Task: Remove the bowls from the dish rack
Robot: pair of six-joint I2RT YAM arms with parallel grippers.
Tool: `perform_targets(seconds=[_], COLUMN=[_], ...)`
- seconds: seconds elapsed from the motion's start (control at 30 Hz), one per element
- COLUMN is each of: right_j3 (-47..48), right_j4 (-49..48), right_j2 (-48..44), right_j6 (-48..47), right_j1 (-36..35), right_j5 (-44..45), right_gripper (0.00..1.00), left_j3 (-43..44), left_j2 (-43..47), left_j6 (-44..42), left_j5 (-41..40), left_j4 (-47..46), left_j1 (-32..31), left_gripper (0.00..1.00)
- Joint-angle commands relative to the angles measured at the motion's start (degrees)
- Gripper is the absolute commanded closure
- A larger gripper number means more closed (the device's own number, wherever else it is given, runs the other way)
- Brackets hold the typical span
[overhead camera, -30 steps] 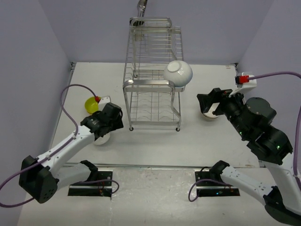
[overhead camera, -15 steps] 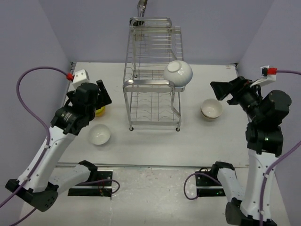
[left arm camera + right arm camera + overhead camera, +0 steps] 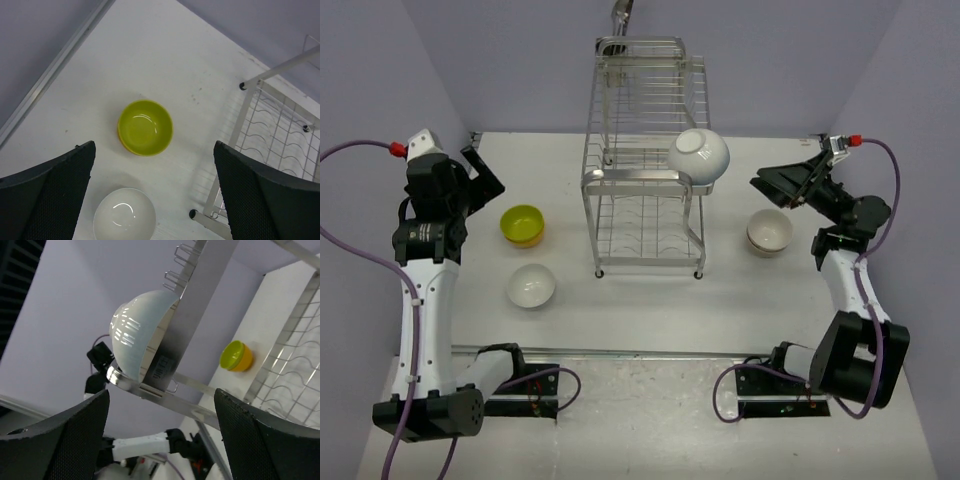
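Note:
The chrome dish rack (image 3: 636, 178) stands mid-table. One white bowl (image 3: 699, 157) leans on edge at the right end of its upper tier; the right wrist view shows this bowl (image 3: 135, 330) against the rack's rail (image 3: 165, 390). On the table left of the rack sit a lime green bowl (image 3: 522, 224) nested in an orange one, and a white bowl (image 3: 531, 286). Stacked white bowls (image 3: 769, 232) sit on the table to the right. My left gripper (image 3: 480, 176) hangs open and empty high above the green bowl (image 3: 145, 127) and the white bowl (image 3: 124, 215). My right gripper (image 3: 772, 186) is open and empty, pointing at the racked bowl.
Lilac walls close the table on the left, back and right. A rack leg (image 3: 248, 111) stands close to the right of the left-hand bowls. Both arm bases and their purple cables sit at the near edge.
My left gripper opened off the white bowl on the table, then rose back to the far left. My right arm moved away from the right-hand bowls and now points at the rack.

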State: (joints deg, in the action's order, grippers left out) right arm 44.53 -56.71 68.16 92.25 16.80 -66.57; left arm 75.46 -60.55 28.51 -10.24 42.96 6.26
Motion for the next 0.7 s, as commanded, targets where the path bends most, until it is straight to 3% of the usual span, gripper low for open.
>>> perform_targets(seconds=[0.0,0.17,0.67], right_j3=[2.4,5.3,10.6], right_j4=[-37.6,-37.7,-38.0], right_j2=[6.7,11.5,14.4], right_j6=[18.5,16.5,20.1], right_j1=[-2.6,-7.9,-9.7], right_j5=[-3.0,-3.1,-3.1], right_gripper=[0.15,0.16,0.20], left_j3=[-2.7,-11.5,-13.2], left_j2=[3.0,10.1,10.3], left_j6=[-3.4,-3.9,-4.9], left_j5=[6.7,10.0,13.8], left_j4=[-4.7,-12.5,-12.5], left_j1=[0.1,0.1,-0.4], left_gripper=[0.00,0.00,0.00])
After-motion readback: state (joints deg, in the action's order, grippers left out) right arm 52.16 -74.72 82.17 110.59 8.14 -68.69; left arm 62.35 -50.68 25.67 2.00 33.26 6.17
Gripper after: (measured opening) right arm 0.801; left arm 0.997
